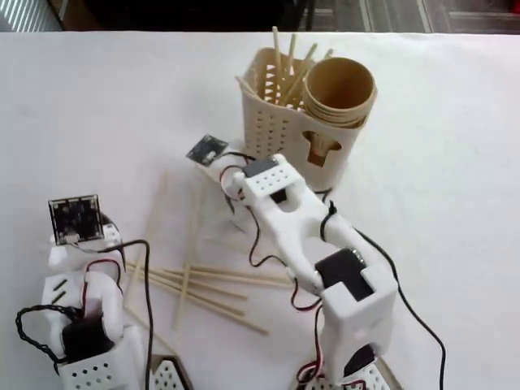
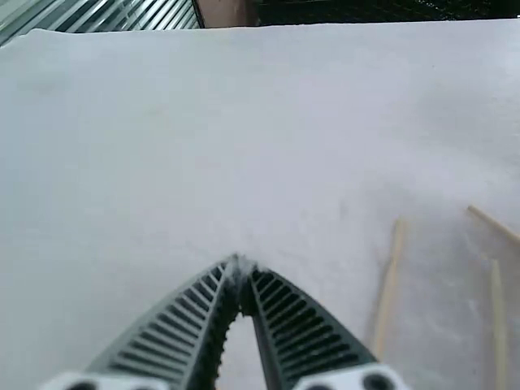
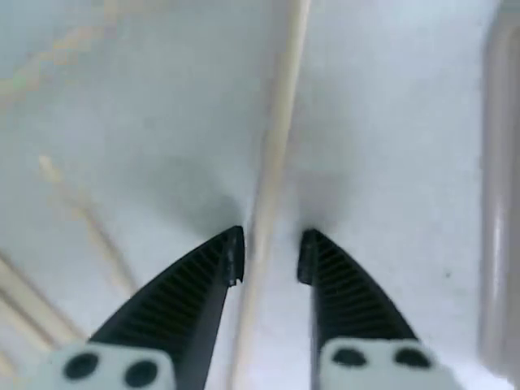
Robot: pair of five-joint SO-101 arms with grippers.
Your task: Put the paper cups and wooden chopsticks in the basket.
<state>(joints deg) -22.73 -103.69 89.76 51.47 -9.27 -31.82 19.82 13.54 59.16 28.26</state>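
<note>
Where the high view looks down, the basket (image 1: 272,130) stands close to the far edge of the tabletop (image 1: 455,162), about midway along it. A stack of paper cups (image 1: 341,85) sits upright in the compartment toward the right edge. Several wooden chopsticks (image 1: 286,69) stand leaning in the compartment beside it. The loose chopsticks (image 1: 211,288) lie fanned flat toward the near edge, between the two arms. The right arm (image 1: 296,223) stretches from the near edge toward the basket, its wrist just before the basket's near wall. The left arm (image 1: 81,325) is folded at the near left corner.

From the left wrist, the left gripper (image 2: 240,264) hangs over bare tabletop with its fingers pressed together at the tips, holding nothing. Three of the loose chopsticks lie flat off to one side, apart from it.

From the right wrist, the right gripper (image 3: 270,253) has its fingers apart, one on each side of a single chopstick (image 3: 280,122) lying on the tabletop. Whether the pads touch it I cannot tell.
</note>
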